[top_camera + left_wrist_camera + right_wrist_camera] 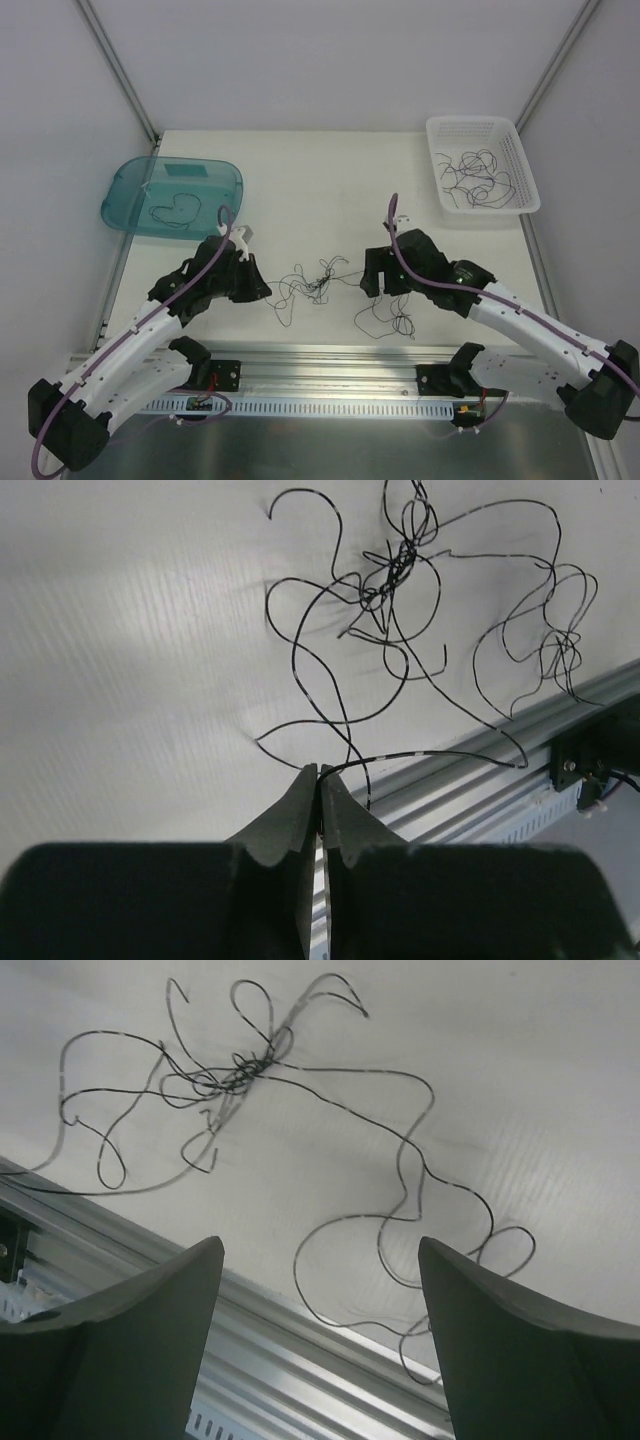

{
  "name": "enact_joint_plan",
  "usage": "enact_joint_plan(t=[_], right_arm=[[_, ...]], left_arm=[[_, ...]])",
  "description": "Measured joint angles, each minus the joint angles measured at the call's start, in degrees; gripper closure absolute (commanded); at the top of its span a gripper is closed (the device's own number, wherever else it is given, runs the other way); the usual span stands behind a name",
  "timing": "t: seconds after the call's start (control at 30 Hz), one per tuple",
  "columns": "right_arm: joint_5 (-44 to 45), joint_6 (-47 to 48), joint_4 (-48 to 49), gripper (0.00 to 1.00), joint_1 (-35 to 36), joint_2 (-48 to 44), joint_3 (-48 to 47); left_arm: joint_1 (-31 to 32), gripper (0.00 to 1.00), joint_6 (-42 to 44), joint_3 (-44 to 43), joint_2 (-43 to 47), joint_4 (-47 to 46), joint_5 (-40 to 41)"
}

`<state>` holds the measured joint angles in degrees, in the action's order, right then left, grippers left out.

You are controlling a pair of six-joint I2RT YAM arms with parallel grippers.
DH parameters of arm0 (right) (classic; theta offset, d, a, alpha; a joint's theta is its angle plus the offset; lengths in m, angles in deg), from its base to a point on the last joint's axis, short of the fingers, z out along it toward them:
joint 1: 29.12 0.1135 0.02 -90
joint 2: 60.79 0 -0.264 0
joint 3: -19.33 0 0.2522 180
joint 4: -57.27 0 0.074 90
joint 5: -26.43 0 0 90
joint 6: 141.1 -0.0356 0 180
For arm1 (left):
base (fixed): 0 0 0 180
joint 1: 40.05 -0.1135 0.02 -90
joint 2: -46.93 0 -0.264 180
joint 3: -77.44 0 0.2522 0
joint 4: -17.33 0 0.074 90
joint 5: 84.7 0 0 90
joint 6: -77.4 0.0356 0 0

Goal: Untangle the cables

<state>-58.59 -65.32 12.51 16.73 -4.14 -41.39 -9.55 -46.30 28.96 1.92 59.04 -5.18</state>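
A knot of thin dark cables (320, 283) lies near the table's front edge, between the two arms. My left gripper (262, 291) sits just left of it. In the left wrist view that gripper (322, 772) is shut on one cable strand, which runs from the fingertips up to the knot (392, 572). My right gripper (372, 284) hovers at the right of the tangle. Its jaws (320, 1248) are open wide, with nothing between them. A loose cable loop (404, 1150) lies on the table beneath it and leads to the knot (248, 1063).
A teal tray (130, 190) at the back left holds one separate cable (175, 212). A white basket (520, 150) at the back right holds several more cables (478, 183). An aluminium rail (330, 365) runs along the near table edge.
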Motion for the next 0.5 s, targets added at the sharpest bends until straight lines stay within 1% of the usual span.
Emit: enact_joint_plan(t=[0.1,0.13,0.17,0.2,0.23,0.27,0.3,0.37,0.4,0.5], right_arm=[[7.1,-2.8,4.0,0.16,8.3,0.0,1.0],[10.0,-3.7,5.1,0.16,10.7,0.0,1.4],[12.6,-4.5,6.3,0.16,12.5,-0.1,1.8],[15.0,-5.0,7.7,0.1,14.1,-0.3,2.4],[17.2,-5.7,9.1,0.07,15.6,-0.7,3.3],[18.9,-6.3,10.3,0.06,16.5,-1.3,4.2],[20.3,-6.9,10.9,0.06,17.0,-1.8,4.9],[22.6,-8.1,11.0,0.06,17.1,-2.1,5.2],[23.5,-8.9,11.0,0.1,17.1,-2.1,5.2],[25.1,-12.0,10.6,0.14,17.0,-1.7,5.1]], left_arm=[[3.4,0.78,-2.1,1.0,2.4,-0.1,-1.6],[4.8,0.67,-2.7,1.1,3.3,-0.3,-2.7],[6.0,0.46,-3.0,1.2,4.2,-0.4,-3.7],[6.9,0.35,-2.9,1.3,5.0,-0.6,-4.8],[7.5,0.27,-2.7,1.4,5.6,-0.7,-5.8],[7.8,0.16,-2.8,1.4,6.2,-0.7,-6.5],[7.8,0.13,-2.2,1.4,6.7,-0.7,-7.0],[7.8,0.1,-0.7,0.8,7.3,-0.4,-7.0],[7.8,0.11,0.3,-0.2,7.3,0.2,-6.8],[7.8,0.19,3.2,-5.4,5.0,1.5,-4.2]])
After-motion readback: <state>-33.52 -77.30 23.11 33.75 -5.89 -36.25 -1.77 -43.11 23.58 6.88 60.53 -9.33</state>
